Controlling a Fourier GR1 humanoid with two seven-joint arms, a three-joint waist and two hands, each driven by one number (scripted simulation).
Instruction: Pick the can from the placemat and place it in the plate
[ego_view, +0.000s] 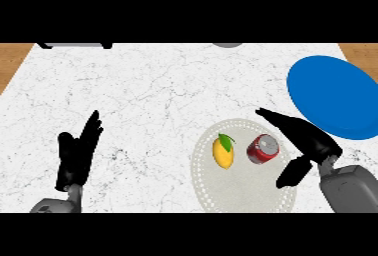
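Note:
A red can with a silver top stands on the pale round placemat, right of a yellow mango. The blue plate lies at the counter's far right. My right hand is open just right of the can, fingers stretched up past it and thumb hanging below; it does not hold the can. My left hand rests open at the lower left, fingers up.
The white marble counter spreads between the hands. A dark-edged object and a grey round thing sit at the far edge. Wood floor shows at both upper corners.

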